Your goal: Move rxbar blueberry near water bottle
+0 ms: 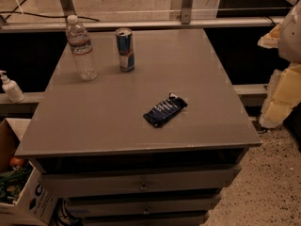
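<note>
The rxbar blueberry point(165, 110) lies flat on the grey table top point(117, 121), right of the middle and towards the front, its dark navy wrapper turned at a slant. The water bottle point(81, 47) stands upright at the back left of the table, clear with a white cap and a label band. My gripper point(281, 91) shows as white and pale yellow parts at the right edge of the view, beyond the table's right side. It is well apart from the bar and holds nothing that I can see.
A blue-and-silver drink can point(125, 50) stands upright just right of the water bottle. A small white pump bottle point(10, 87) sits on a ledge left of the table. A cardboard box point(21, 192) stands on the floor at lower left. Drawers point(141, 185) run under the table top.
</note>
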You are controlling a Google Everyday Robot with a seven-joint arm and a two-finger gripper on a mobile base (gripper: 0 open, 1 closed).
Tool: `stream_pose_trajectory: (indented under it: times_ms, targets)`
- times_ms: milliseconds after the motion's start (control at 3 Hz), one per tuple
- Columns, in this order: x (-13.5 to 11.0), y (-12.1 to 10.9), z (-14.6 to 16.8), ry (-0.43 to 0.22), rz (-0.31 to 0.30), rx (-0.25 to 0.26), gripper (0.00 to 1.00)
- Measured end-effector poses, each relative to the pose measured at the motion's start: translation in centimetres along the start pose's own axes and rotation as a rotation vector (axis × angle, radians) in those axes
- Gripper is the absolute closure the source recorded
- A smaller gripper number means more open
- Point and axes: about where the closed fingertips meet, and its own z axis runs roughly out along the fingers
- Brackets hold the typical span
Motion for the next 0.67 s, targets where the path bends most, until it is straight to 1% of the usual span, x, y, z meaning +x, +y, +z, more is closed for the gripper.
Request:
stream_pose_trajectory:
  times_ms: [333,667]
  targets:
    - [0.0,0.0,-0.1,-0.004,-0.001,0.003,0.0]
    - [-0.5,-0.3,1.1,-0.064,0.0,0.02,0.0]
